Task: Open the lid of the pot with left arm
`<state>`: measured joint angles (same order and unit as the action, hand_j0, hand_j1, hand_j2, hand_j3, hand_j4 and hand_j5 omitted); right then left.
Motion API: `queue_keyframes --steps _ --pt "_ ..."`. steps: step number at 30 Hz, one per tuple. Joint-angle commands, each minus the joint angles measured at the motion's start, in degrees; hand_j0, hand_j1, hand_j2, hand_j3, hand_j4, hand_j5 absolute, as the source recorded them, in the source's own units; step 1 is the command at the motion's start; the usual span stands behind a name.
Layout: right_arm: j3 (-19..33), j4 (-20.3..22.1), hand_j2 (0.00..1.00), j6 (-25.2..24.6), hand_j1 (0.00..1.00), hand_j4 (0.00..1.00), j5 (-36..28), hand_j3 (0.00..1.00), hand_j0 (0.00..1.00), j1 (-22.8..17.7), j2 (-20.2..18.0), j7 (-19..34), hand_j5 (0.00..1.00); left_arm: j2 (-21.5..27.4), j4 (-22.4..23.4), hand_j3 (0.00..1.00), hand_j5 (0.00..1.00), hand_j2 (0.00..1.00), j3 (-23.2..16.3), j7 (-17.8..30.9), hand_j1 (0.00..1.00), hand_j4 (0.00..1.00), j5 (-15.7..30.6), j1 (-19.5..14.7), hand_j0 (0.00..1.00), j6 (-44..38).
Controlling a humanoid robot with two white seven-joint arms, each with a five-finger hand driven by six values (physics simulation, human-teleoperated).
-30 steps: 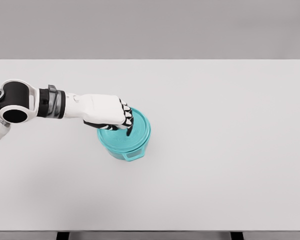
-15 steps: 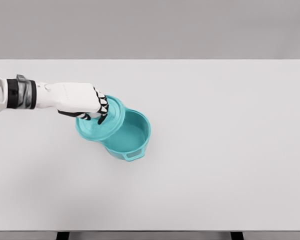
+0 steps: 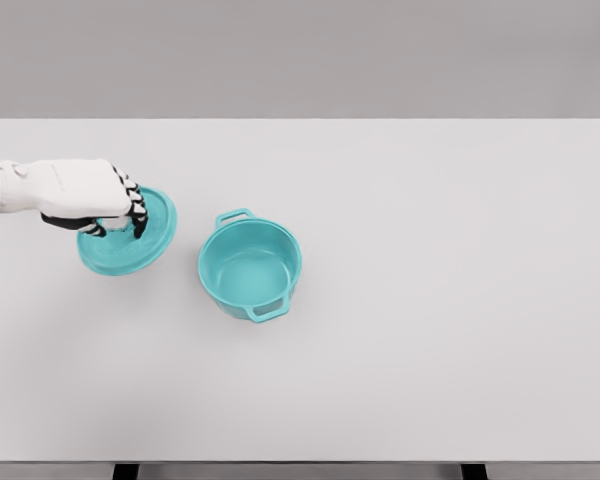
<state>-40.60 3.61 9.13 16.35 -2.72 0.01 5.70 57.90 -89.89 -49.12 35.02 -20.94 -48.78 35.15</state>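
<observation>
Now left hand [image 3: 92, 200] gripping the teal lid [image 3: 130, 240] with curled fingers, lid sitting apart from the open teal pot [image 3: 250, 270], both over the white table [image 3: 430, 300].

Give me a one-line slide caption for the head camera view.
Left hand holds the teal lid clear to the left of the open, empty pot on the white table.
</observation>
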Motion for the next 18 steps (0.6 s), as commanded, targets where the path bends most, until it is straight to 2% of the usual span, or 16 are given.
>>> queue_keyframes --steps 1,6,8,10,11,13,14,18 --pt "0.0 0.0 1.0 0.0 1.0 1.0 0.0 1.0 1.0 0.0 0.0 0.0 1.0 0.1 0.6 0.91 0.91 0.91 0.0 0.0 0.91 0.91 0.3 0.0 0.91 -0.1" --pt "0.0 0.0 1.0 0.0 1.0 1.0 0.0 1.0 1.0 0.1 0.0 0.0 1.0 -0.2 1.0 1.0 1.0 1.0 0.1 0.0 1.0 1.0 0.3 0.0 1.0 -0.1" --pt "0.0 0.0 1.0 0.0 1.0 1.0 0.0 1.0 1.0 0.0 0.0 0.0 1.0 -0.2 2.0 1.0 1.0 1.0 -0.1 0.0 1.0 1.0 1.0 0.0 1.0 -0.1" --pt "0.0 0.0 1.0 0.0 1.0 1.0 0.0 1.0 1.0 0.0 0.0 0.0 1.0 0.2 10.9 1.0 1.0 1.0 0.1 0.0 1.0 1.0 1.2 0.9 1.0 -0.1" --pt "0.0 0.0 1.0 0.0 1.0 1.0 0.0 1.0 1.0 0.0 0.0 0.0 1.0 -0.2 17.2 1.0 1.0 1.0 1.7 0.0 1.0 1.0 4.2 0.7 1.0 -0.1" --pt "0.0 0.0 1.0 0.0 1.0 1.0 0.0 1.0 1.0 0.0 0.0 0.0 1.0 -0.7 25.7 1.0 1.0 1.0 4.9 0.0 1.0 1.0 9.9 1.1 1.0 -0.1" --pt "0.0 0.0 1.0 0.0 1.0 1.0 0.0 1.0 1.0 0.1 0.0 0.0 1.0 -0.9 27.5 1.0 1.0 1.0 4.8 0.0 1.0 1.0 10.0 1.1 1.0 -0.1" --pt "0.0 0.0 1.0 0.0 1.0 1.0 0.0 1.0 1.0 0.0 0.0 0.0 1.0 -1.4 27.3 1.0 1.0 1.0 4.8 0.0 1.0 1.0 10.0 1.8 1.0 -0.1"
